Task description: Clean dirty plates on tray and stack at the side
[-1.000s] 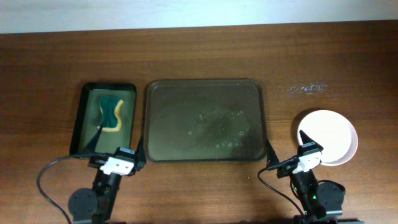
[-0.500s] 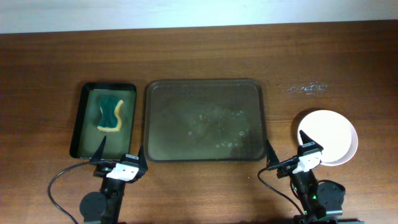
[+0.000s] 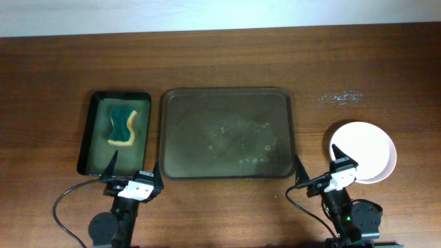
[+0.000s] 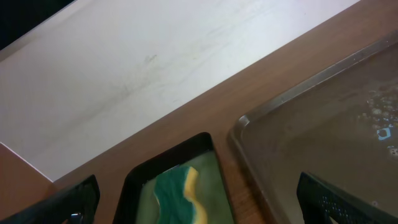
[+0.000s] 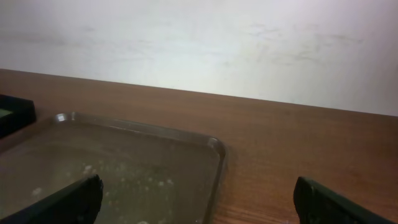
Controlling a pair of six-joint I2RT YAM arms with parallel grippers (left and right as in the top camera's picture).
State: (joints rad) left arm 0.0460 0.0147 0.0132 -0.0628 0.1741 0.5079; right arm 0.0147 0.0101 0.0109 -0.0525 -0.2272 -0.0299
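The large dark tray (image 3: 207, 117) lies mid-table with only wet specks and bubbles on it and no plates. It also shows in the left wrist view (image 4: 323, 124) and the right wrist view (image 5: 137, 165). White plates (image 3: 368, 148) sit on the table at the right; from above I see one round outline and cannot tell how many are stacked. My left gripper (image 3: 134, 172) is open and empty near the tray's front left corner. My right gripper (image 3: 320, 164) is open and empty between the tray's front right corner and the plates.
A narrow black tray with a green inside (image 3: 96, 131) stands left of the big tray and holds a green and yellow sponge (image 3: 122, 128); the sponge shows in the left wrist view (image 4: 177, 196). A pale smear (image 3: 340, 98) marks the table at the back right.
A second ago my left gripper's finger reached over the black tray's front edge; it has drawn back toward the table's front and slightly right, then stopped. The right arm has not moved.
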